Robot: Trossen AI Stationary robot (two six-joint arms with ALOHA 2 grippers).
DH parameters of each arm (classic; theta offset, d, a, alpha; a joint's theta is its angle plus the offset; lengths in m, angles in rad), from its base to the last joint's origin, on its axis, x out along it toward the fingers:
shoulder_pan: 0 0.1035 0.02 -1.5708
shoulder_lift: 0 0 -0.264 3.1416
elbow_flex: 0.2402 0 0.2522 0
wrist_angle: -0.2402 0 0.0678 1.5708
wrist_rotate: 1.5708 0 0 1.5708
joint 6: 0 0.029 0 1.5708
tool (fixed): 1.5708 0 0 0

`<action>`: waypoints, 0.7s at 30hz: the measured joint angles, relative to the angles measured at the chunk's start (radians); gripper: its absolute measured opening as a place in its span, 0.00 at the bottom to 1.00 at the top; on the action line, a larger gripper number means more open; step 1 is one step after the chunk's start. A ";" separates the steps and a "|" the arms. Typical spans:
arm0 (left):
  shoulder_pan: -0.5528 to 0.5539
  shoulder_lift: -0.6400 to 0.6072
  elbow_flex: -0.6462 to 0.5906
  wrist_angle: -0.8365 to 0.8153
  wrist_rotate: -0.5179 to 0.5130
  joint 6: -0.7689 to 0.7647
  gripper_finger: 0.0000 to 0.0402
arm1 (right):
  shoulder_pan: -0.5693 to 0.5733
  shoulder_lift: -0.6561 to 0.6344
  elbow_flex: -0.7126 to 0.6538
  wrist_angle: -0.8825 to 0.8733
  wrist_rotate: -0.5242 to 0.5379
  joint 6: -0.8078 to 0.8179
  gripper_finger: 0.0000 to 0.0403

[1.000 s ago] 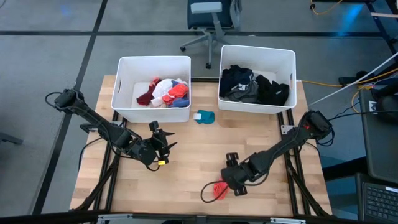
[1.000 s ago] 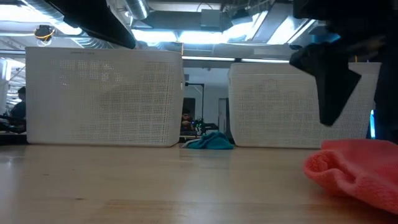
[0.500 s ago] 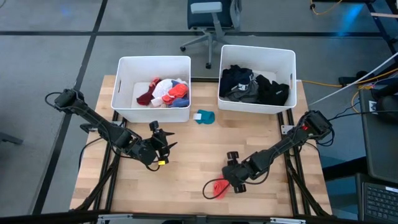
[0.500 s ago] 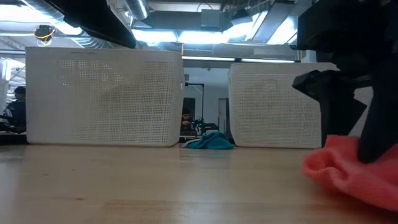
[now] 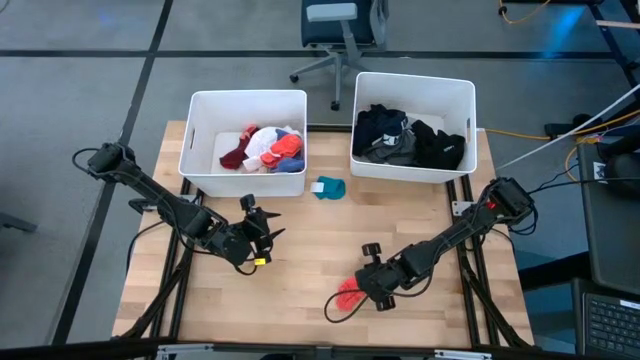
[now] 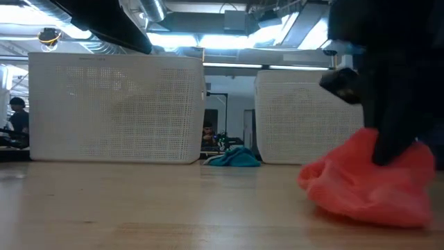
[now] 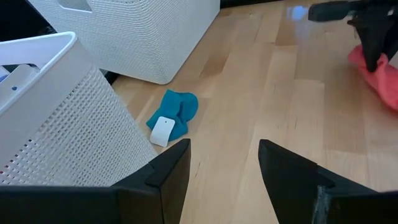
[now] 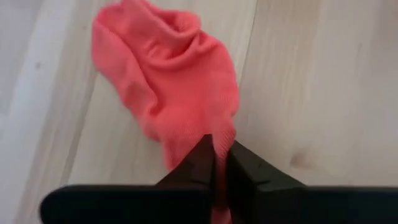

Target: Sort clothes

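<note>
Low in the high view, right of the middle, the red cloth (image 5: 349, 296) lies on the table (image 5: 300, 230), pinched between the tips of the right gripper (image 5: 357, 292). That arm stretches low from the right edge. Left gripper (image 5: 266, 232) waits with fingers spread, mid-left.

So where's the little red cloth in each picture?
High view: red cloth near the table's front edge, at the right gripper.
Low view: on the right, pinched from above.
Left wrist view: far corner, beyond the teal cloth.
Right wrist view: centre, in the shut jaws.
Shared landmark: the right gripper.
</note>
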 joint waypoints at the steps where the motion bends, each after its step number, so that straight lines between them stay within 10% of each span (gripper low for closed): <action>1: 0.000 0.000 0.000 0.000 0.000 0.000 0.45 | 0.000 0.000 0.018 -0.014 0.006 -0.015 0.07; 21: 0.001 0.000 0.000 0.012 0.000 0.011 0.45 | -0.244 -0.013 0.480 -0.245 0.104 -0.454 0.02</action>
